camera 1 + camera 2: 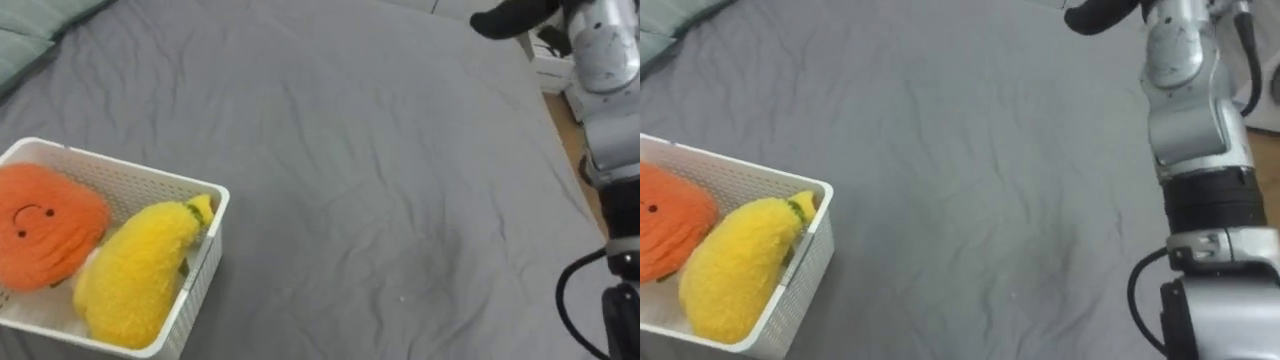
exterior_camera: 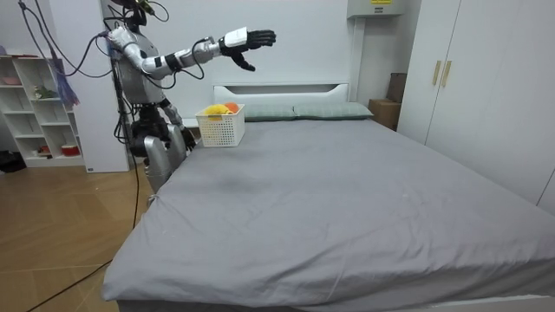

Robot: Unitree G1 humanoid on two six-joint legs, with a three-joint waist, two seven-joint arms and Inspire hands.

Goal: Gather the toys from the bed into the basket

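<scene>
The right hand [image 2: 251,39] hung raised over the grey bed [image 1: 380,180], fingers spread and empty. The orange plush [image 1: 45,235] and yellow plush [image 1: 135,275] lay in the white basket [image 1: 212,245] at near left. They looked soft and light, best squeezed round the middle. The bed was softly rumpled, and a wardrobe [image 2: 486,78] stood beyond it.

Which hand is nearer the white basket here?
Left. The left hand hangs low by the bed's edge, just beside the basket; the right hand is raised high over the bed, well away from it.
</scene>
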